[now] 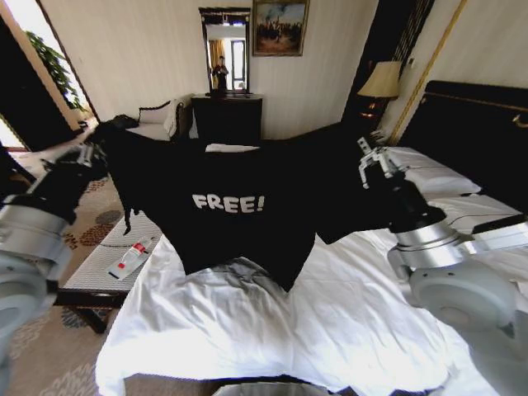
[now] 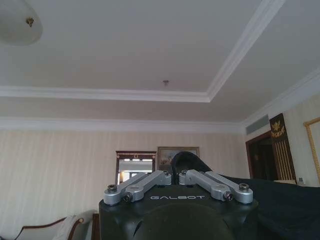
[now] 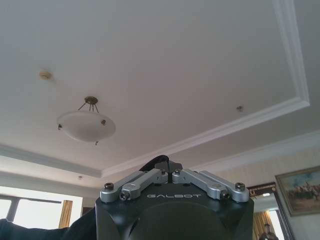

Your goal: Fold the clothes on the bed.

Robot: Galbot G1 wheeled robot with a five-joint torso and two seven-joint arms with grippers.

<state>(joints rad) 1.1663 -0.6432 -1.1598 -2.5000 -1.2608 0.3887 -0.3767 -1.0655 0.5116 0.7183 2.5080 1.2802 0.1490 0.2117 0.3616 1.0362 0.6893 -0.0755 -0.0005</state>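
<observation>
White bed (image 1: pixel 272 330) fills the lower frame. Above it, at centre, a black T-shirt (image 1: pixel 239 223) hangs spread, "FREE!" facing the camera. Left gripper (image 1: pixel 92 155), at left, is closed on one shoulder of the T-shirt; right gripper (image 1: pixel 373 162), at right, is closed on the other. A bottle (image 1: pixel 132 257) lies on a bench (image 1: pixel 99 276) at lower left. Behind, a mirror (image 1: pixel 224 49) hangs at top centre.

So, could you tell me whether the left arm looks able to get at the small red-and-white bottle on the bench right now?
Probably not: the left gripper is shut on the T-shirt, holding it up with the right gripper. The bottle lies unobstructed below.
</observation>
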